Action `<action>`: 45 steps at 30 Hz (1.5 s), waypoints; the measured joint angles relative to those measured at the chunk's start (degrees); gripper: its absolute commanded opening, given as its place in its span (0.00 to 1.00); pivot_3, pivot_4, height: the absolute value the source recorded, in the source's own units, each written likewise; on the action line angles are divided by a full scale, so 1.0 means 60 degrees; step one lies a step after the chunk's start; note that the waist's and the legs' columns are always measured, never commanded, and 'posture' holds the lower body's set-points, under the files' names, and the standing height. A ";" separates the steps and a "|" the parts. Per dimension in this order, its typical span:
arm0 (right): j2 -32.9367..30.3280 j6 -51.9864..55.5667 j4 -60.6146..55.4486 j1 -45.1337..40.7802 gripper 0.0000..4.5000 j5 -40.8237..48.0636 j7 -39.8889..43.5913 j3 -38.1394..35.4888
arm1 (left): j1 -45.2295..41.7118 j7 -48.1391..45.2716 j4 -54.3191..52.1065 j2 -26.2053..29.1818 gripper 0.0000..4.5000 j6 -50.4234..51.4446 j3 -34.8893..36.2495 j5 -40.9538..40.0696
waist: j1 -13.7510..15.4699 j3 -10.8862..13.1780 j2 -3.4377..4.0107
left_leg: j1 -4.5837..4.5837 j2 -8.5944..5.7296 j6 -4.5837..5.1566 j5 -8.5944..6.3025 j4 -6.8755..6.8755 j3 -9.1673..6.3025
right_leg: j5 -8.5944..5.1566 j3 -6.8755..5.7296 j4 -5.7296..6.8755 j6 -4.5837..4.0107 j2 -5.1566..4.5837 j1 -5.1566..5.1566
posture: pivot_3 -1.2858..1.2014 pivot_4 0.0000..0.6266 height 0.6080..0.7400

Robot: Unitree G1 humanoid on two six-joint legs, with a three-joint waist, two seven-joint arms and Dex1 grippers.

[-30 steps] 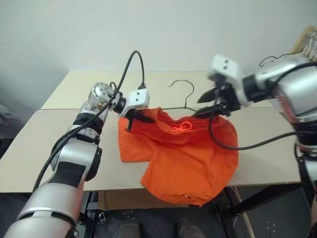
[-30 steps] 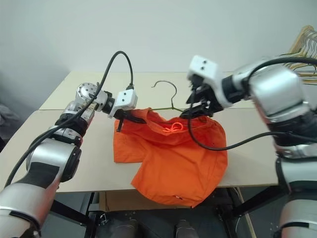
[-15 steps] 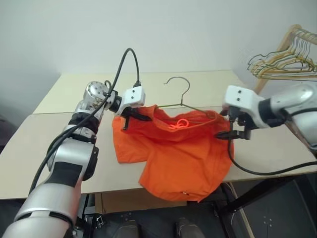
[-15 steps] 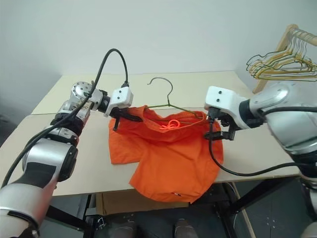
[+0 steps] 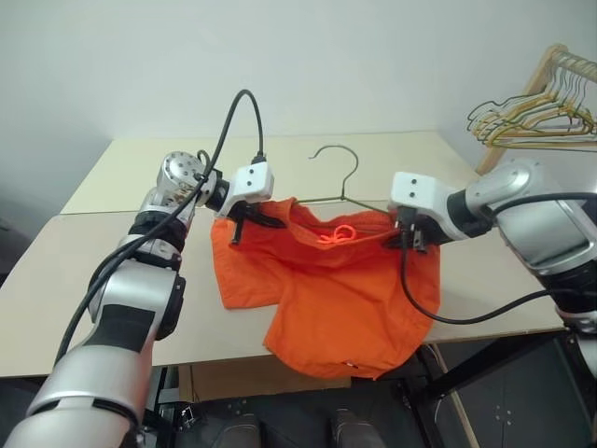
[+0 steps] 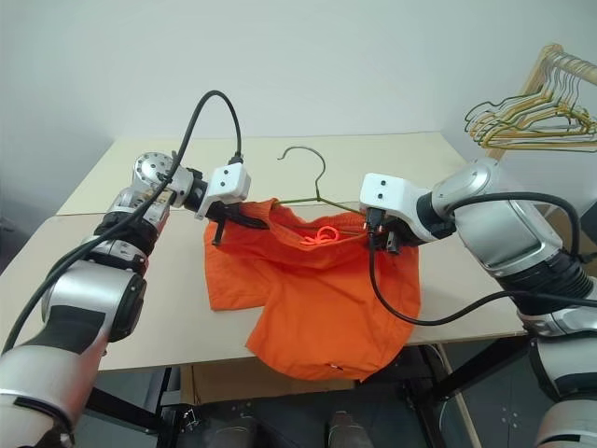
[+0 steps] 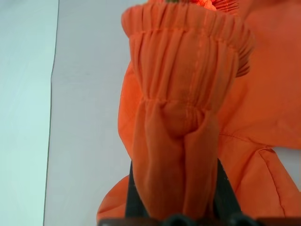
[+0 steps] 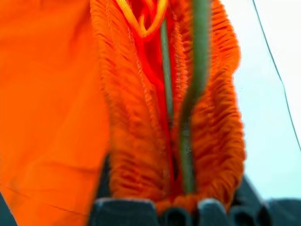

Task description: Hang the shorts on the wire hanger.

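Observation:
The orange shorts (image 5: 345, 289) lie on the table with one leg hanging over the front edge. Their waistband is raised at both ends. My left gripper (image 5: 270, 222) is shut on the waistband's left end, and gathered fabric (image 7: 183, 94) bulges between its fingers. My right gripper (image 5: 408, 238) is closing on the right end of the waistband, with the elastic (image 8: 127, 141) bunched between its fingers. The wire hanger (image 5: 347, 173) stands behind the waistband with its hook up. Its lower wire (image 8: 195, 84) runs inside the waistband and into the right grip.
The beige table (image 5: 112, 280) has a second one (image 5: 159, 159) joined behind it. A wooden rack holding a bunch of yellowish hangers (image 5: 532, 121) stands at the far right. The front edge of the table is close below the shorts.
My right gripper has come down from above the hanger to the right end of the waistband and is closing on it. The left gripper has kept its hold and place.

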 measured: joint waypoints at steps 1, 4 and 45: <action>0.0004 -0.0003 0.0000 0.0000 0.00 -0.0048 0.0023 0.0000 | 0.0004 -0.0001 -0.0007 -0.0001 0.00 -0.0039 0.0000 0.0000 | 0.0001 0.0000 0.0000 | 0.0002 0.0000 0.0000 0.0000 0.0001 0.0000 | -0.0001 0.0000 0.0003 0.0001 0.0001 0.0000 | 0.53 0.00 1.00; 0.0003 -0.0012 -0.0013 0.0003 0.00 -0.0101 0.0179 -0.0002 | 0.0040 -0.0002 -0.0023 0.0000 0.00 -0.0176 0.0000 0.0000 | -0.0001 0.0000 0.0000 | 0.0005 0.0001 -0.0001 0.0001 0.0000 -0.0001 | -0.0001 0.0000 0.0006 0.0001 0.0002 0.0000 | 0.53 0.00 1.00; 0.1617 0.7291 -0.0241 0.5228 0.00 0.7165 -1.2845 -1.3260 | 0.4488 0.5040 -1.1518 -0.0601 0.99 0.9779 0.3329 -0.7507 | -0.0651 -0.0037 0.0055 | 0.0343 -0.0028 0.0000 -0.0001 -0.0183 -0.0027 | -0.0053 0.0033 -0.0178 0.0077 -0.0010 0.0364 | 0.50 0.00 1.00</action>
